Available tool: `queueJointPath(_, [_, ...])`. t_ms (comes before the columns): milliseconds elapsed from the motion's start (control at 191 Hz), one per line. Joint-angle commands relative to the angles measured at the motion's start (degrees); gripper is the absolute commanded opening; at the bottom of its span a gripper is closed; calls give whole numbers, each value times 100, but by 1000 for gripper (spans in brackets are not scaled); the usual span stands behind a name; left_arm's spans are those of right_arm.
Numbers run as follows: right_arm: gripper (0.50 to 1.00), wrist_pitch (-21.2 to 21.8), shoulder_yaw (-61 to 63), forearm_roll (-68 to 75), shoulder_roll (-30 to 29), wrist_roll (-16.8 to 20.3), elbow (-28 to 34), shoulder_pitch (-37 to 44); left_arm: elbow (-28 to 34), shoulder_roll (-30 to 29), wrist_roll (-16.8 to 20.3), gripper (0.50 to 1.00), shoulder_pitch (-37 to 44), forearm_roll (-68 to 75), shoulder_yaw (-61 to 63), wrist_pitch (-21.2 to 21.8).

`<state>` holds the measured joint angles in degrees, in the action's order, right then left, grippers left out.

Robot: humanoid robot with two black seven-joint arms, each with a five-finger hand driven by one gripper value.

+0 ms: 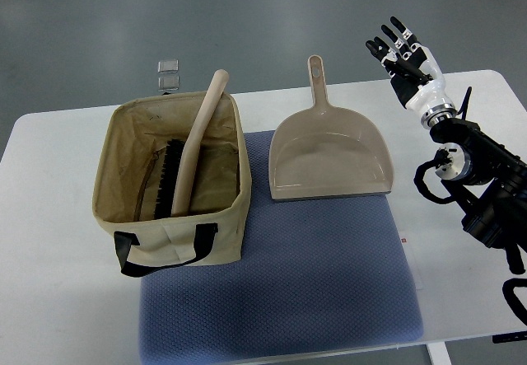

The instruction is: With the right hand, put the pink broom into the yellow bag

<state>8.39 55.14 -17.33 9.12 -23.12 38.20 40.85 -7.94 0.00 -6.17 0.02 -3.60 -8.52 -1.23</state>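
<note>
Already the pink broom (pixel 191 147) is sitting inside the yellow bag (pixel 177 233) at left on the counter (pixel 49 217), bristles down in the bag, handle leaning out over the far rim. Beside it, a beige dustpan (pixel 329 155) is lying on the blue mat (pixel 280 299). At right, the right robot hand (pixel 401 48) is hovering past the counter edge, fingers spread, holding nothing.
</note>
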Motion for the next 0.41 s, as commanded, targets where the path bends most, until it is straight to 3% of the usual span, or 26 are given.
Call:
queueJointPath(0, [930, 22, 14, 98, -68, -26, -5, -24, 3, 0, -7, 1000, -2, 0, 0, 0])
queueJointPath(403, [930, -48, -12, 54, -51, -272, -14, -33, 3, 0, 2, 1000, -2, 0, 0, 0])
